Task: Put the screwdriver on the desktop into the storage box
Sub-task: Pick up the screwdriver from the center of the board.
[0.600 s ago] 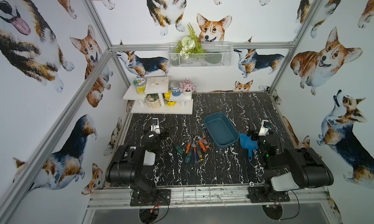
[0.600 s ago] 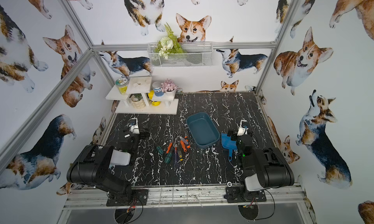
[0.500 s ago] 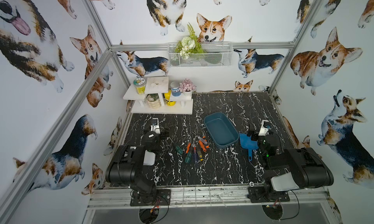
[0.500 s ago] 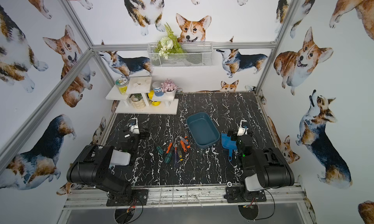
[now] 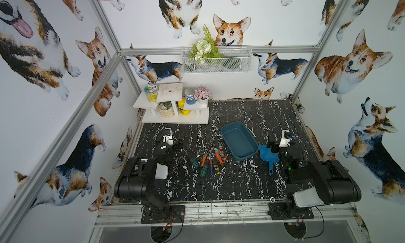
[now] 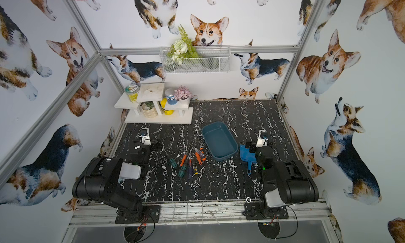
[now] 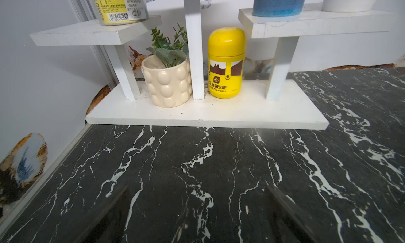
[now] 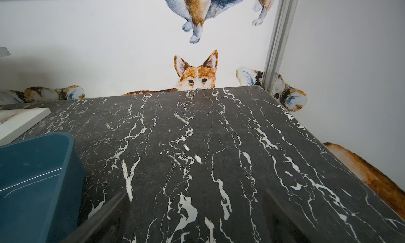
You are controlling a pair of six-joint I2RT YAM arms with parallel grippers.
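Several screwdrivers (image 5: pixel 209 160) with orange, green and blue handles lie in a loose pile on the black marbled desktop (image 5: pixel 238 182), seen again in a top view as the screwdrivers (image 6: pixel 190 161). The teal storage box (image 5: pixel 239 141) stands empty just right of the pile, and its corner (image 8: pixel 32 176) shows in the right wrist view. My left gripper (image 5: pixel 168 140) sits low, left of the pile, open and facing the shelf. My right gripper (image 5: pixel 282 141) sits right of the box, open, with nothing between its fingers. Both wrist views, at the left gripper (image 7: pixel 198 190) and the right gripper (image 8: pixel 194 194), show bare desktop between the wide jaws.
A blue dustpan (image 5: pixel 268 153) lies between the storage box and the right arm. A white tiered shelf (image 5: pixel 175 119) with jars and pots stands at the back left. A white wire basket (image 5: pixel 217 59) hangs on the back wall. Walls close in on three sides.
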